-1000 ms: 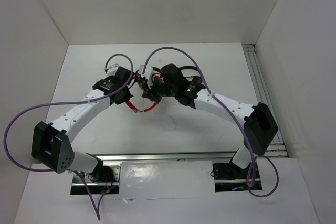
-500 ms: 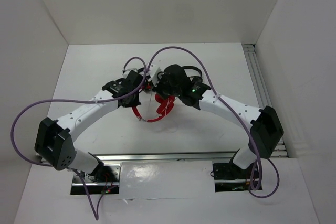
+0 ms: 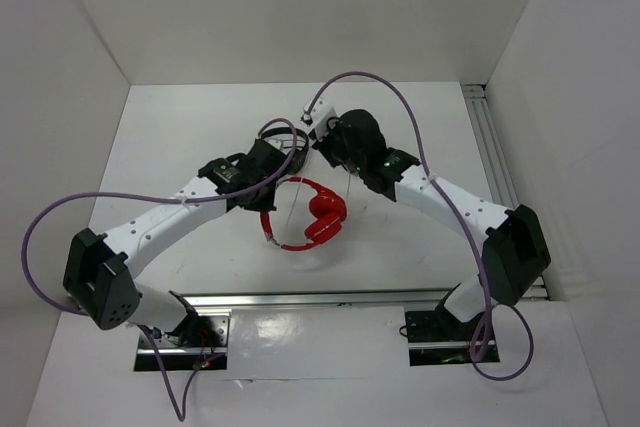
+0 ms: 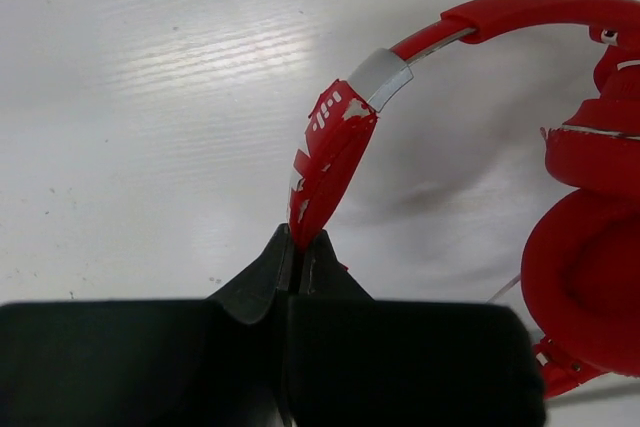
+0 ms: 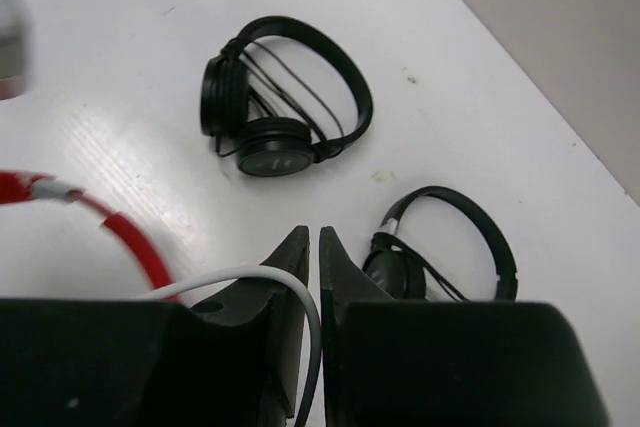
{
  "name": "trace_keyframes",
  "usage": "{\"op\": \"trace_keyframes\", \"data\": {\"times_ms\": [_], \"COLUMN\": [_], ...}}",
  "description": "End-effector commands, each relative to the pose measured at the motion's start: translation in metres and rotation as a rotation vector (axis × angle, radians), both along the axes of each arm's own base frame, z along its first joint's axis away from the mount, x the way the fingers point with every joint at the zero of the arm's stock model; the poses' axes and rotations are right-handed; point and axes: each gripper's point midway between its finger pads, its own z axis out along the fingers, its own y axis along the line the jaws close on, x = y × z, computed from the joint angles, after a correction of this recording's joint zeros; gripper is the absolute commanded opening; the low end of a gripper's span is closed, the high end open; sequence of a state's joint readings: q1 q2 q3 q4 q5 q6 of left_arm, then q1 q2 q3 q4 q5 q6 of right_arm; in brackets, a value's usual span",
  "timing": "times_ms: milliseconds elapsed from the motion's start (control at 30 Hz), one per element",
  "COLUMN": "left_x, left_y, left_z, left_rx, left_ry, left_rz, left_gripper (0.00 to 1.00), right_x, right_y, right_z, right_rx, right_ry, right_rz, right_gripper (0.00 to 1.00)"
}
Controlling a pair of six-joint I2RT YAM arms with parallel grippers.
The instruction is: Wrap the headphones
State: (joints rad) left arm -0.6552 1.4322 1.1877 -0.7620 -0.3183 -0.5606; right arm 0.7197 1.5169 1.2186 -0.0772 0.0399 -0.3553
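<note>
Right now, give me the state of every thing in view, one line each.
left gripper, shut on the middle of the headphones' headband.
the headphones, up in the air, earcups together, held by the middle of the headband.
right gripper, jaws a narrow slit apart; grip unclear.
white cable, draped over a right finger into that slit.
larger black headphones, lying flat, untouched.
smaller black headphones, lying flat, untouched.

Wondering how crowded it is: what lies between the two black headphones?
Only bare white table separates the larger black headphones from the smaller black headphones, as the right wrist view shows.
</note>
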Motion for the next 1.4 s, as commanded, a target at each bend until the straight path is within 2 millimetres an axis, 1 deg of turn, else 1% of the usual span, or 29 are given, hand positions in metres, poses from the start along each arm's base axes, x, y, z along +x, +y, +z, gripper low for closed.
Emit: {"op": "trace_keyframes", "data": {"times_ms": [0,67,100,167,200,233,267,300,333,367,467,500,533,600,633,667,700,733,800,867,900,933,1000,1033,1167,1267,1300,1333,1367], "left_x": [-0.019,-0.023,-0.027,-0.032,-0.035,-0.038,-0.041,-0.042,-0.042,-0.042,-0.039,-0.039,-0.038,-0.037,-0.036,-0.035,-0.036,-0.035,-0.039,-0.043,-0.044,-0.044,-0.045,-0.045,-0.045,-0.046,-0.044,-0.043,-0.04], "left_y": [-0.013,-0.016,-0.016,-0.017,-0.018,-0.02,-0.021,-0.021,-0.021,-0.017,-0.01,-0.008,-0.007,-0.001,0.002,0.003,0.004,0.003,-0.001,-0.007,-0.009,-0.011,-0.013,-0.013,-0.015,-0.017,-0.017,-0.014,-0.015], "left_z": [0.025,0.032,0.03,0.035,0.04,0.043,0.042,0.045,0.045,0.044,0.052,0.055,0.061,0.064,0.068,0.068,0.074,0.078,0.08,0.085,0.09,0.093,0.097,0.097,0.1,0.107,0.118,0.125,0.13], "left_rx": [-0.08,-0.096,-0.093,-0.102,-0.117,-0.137,-0.127,-0.133,-0.133,-0.117,-0.098,-0.093,-0.092,-0.068,-0.059,-0.057,-0.064,-0.07,-0.097,-0.13,-0.151,-0.16,-0.172,-0.172,-0.179,-0.203,-0.219,-0.225,-0.23], "left_ry": [-0.004,-0.018,-0.001,-0.015,-0.026,-0.024,-0.018,-0.026,-0.027,-0.026,-0.048,-0.062,-0.069,-0.078,-0.082,-0.086,-0.096,-0.105,-0.099,-0.097,-0.109,-0.114,-0.117,-0.117,-0.121,-0.131,-0.161,-0.184,-0.205], "left_rz": [-0.15,-0.179,-0.197,-0.225,-0.246,-0.258,-0.277,-0.278,-0.278,-0.269,-0.24,-0.233,-0.219,-0.202,-0.197,-0.183,-0.183,-0.183,-0.2,-0.231,-0.239,-0.253,-0.26,-0.26,-0.274,-0.273,-0.261,-0.244,-0.239], "left_gripper": [0.0,0.0,0.0,0.0,0.0,0.0,0.0,0.0,0.0,0.0,0.0,0.0,0.0,0.0,0.0,0.0,0.0,0.0,0.0,0.0,0.0,0.0,0.0,0.0,0.0,0.0,0.0,0.0,0.0], "right_x": [0.017,0.019,0.024,0.031,0.035,0.035,0.041,0.045,0.046,0.05,0.057,0.062,0.067,0.068,0.072,0.069,0.074,0.075,0.07,0.073,0.073,0.073,0.074,0.073,0.074,0.075,0.073,0.077,0.072], "right_y": [0.0,0.003,0.004,0.004,0.004,0.008,0.006,0.003,0.007,0.005,0.002,-0.002,-0.008,-0.013,-0.018,-0.019,-0.023,-0.026,-0.02,-0.017,-0.015,-0.013,-0.01,-0.009,-0.006,-0.001,0.003,0.002,0.004], "right_z": [0.049,0.048,0.037,0.036,0.026,0.024,0.028,0.022,0.024,0.016,0.017,0.01,0.012,0.005,0.009,0.005,0.011,0.007,0.007,-0.003,0.001,-0.005,0.002,-0.002,0.004,-0.004,-0.012,-0.016,-0.02], "right_rx": [0.155,0.177,0.166,0.182,0.173,0.185,0.195,0.199,0.207,0.207,0.225,0.232,0.234,0.246,0.261,0.268,0.294,0.294,0.31,0.313,0.319,0.322,0.34,0.337,0.347,0.351,0.355,0.363,0.374], "right_ry": [-0.122,-0.117,-0.095,-0.104,-0.083,-0.076,-0.086,-0.069,-0.072,-0.052,-0.062,-0.051,-0.063,-0.043,-0.053,-0.044,-0.057,-0.054,-0.036,-0.006,-0.012,0.008,-0.001,0.009,-0.004,0.024,0.05,0.058,0.083], "right_rz": [0.006,0.028,0.033,0.022,0.029,0.039,0.038,0.031,0.049,0.042,0.02,0.004,-0.019,-0.037,-0.052,-0.055,-0.069,-0.068,-0.032,-0.016,-0.005,-0.001,0.01,0.017,0.03,0.045,0.063,0.064,0.074], "right_gripper": [0.16,0.16,0.16,0.16,0.16,0.16,0.11,0.06,0.02,0.0,0.0,0.0,0.0,0.0,0.0,0.0,0.0,0.0,0.0,0.0,0.0,0.0,0.0,0.0,0.0,0.0,0.0,0.0,0.02]}}
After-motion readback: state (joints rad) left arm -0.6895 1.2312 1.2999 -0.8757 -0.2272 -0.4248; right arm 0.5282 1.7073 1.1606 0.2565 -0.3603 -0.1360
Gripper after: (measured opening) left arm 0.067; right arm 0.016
